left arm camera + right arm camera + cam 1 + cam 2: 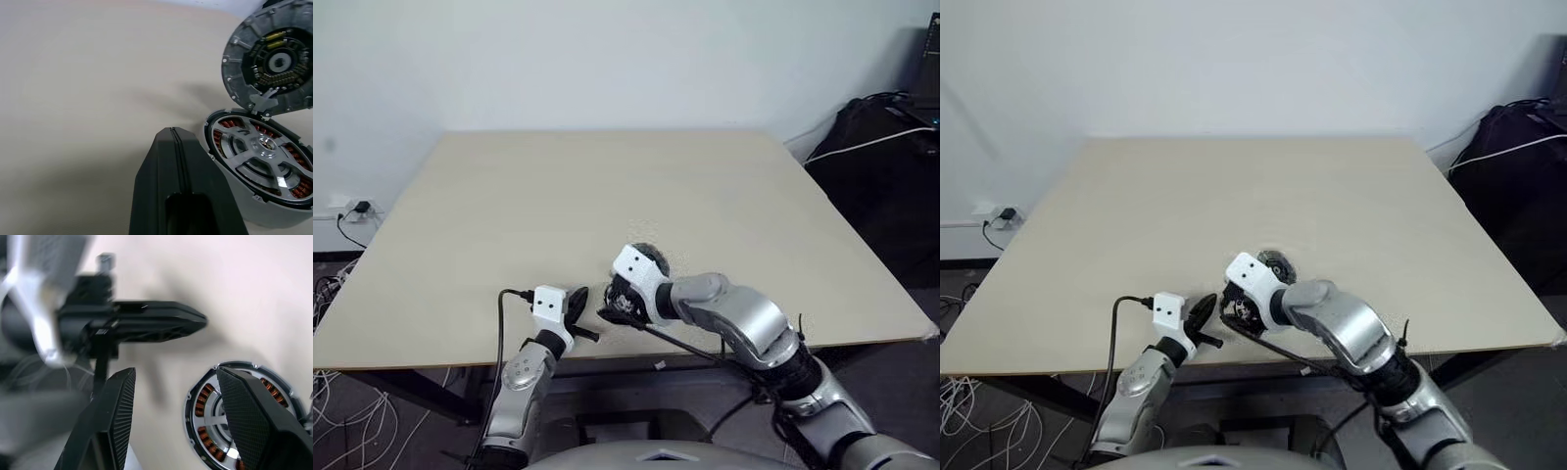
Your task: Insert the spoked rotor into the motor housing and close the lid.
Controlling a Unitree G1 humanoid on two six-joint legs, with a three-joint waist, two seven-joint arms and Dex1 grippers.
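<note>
No writing, label, brand mark or number can be read anywhere here, not on the motor housing [261, 156], not on the raised lid [270, 63], nor on either arm.

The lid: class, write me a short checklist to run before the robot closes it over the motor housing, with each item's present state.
1. Spoked rotor seated flat inside the motor housing: ok.
2. Lid standing open above the housing: ok.
3. Right pincer open, holding nothing: ok.
4. Left pincer shut, beside the housing and apart from it: ok.
5. Lid's hinge joint aligned: cannot tell.
6. Right pincer's finger above the housing, in the lid's way: not ok.
</note>
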